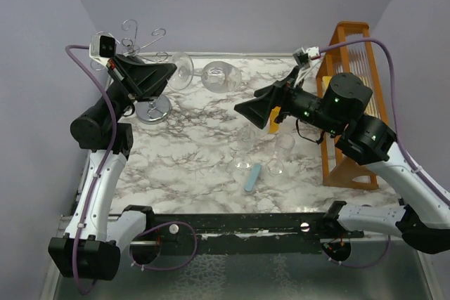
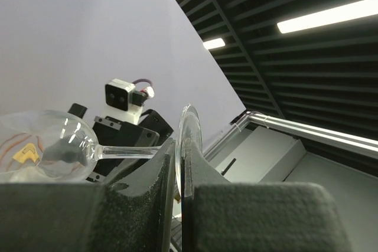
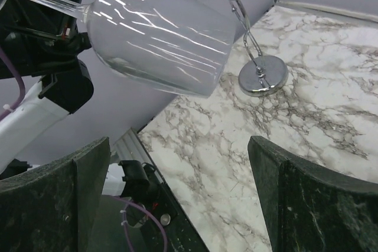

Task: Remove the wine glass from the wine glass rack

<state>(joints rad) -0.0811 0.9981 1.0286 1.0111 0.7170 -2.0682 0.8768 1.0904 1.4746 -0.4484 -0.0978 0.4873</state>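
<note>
The wine glass (image 1: 221, 76) is clear and lies sideways in the air, off the silvery wire rack (image 1: 143, 38). My left gripper (image 1: 172, 71) is shut on its round foot, and the bowl points right. In the left wrist view the foot (image 2: 189, 140) stands edge-on between my shut jaws (image 2: 182, 146), with the stem and bowl (image 2: 41, 149) reaching left. My right gripper (image 1: 242, 109) is open and empty, just right of and below the bowl. In the right wrist view the bowl (image 3: 159, 36) hangs above my open gripper (image 3: 180, 143), and the rack's round base (image 3: 263, 75) stands behind it.
The rack's base (image 1: 153, 109) stands at the back left beside my left arm. Two clear glasses (image 1: 245, 149) (image 1: 281, 154) and a light blue object (image 1: 253, 177) are on the marble table (image 1: 190, 145). A tall orange wooden slatted rack (image 1: 351, 103) stands at the right.
</note>
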